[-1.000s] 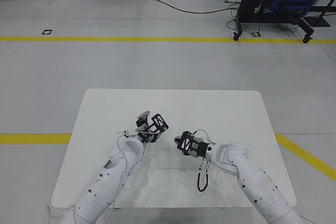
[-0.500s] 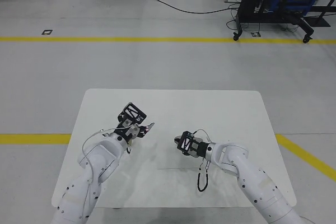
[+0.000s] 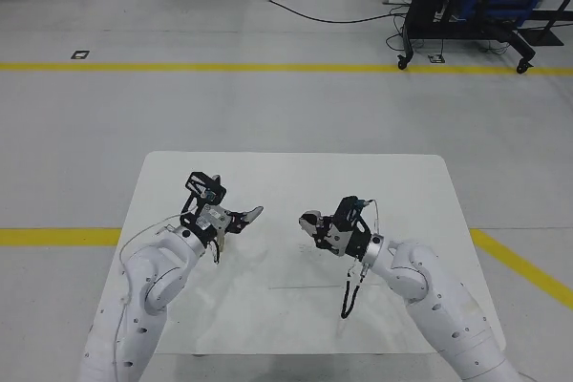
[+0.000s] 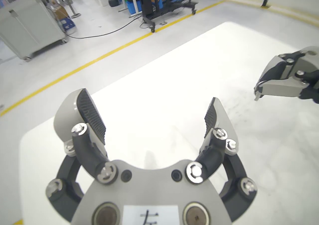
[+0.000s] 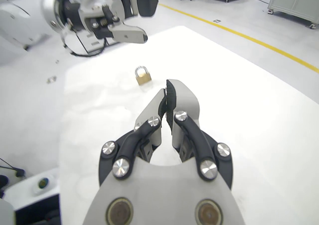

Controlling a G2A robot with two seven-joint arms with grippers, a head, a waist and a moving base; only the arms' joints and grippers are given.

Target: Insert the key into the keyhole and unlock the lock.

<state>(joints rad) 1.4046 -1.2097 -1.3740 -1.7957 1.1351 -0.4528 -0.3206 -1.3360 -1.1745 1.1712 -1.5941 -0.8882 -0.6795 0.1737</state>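
Note:
A small brass padlock [image 5: 143,77] with its steel shackle lies on the white table [image 3: 392,186], under and beside my left gripper [image 5: 145,18]. That left gripper [image 3: 231,205] hovers above the table's left-centre, open and empty, its ribbed pads [image 4: 91,113] wide apart. My right gripper [image 3: 307,223] hangs a short way to its right, with a gap between the two. It is shut, its fingers [image 5: 174,97] pressed together. A small grey metal tip, apparently the key [image 4: 256,98], sticks out of the right gripper [image 4: 259,90].
A black cable [image 3: 349,294] dangles from my right forearm over the table's near middle. Yellow floor lines run past the table on both sides. A wheeled black stand [image 3: 468,33] is far behind.
My left gripper has swung left, away from the right gripper it was almost touching, and now stands open. The right wrist has turned and lifted slightly.

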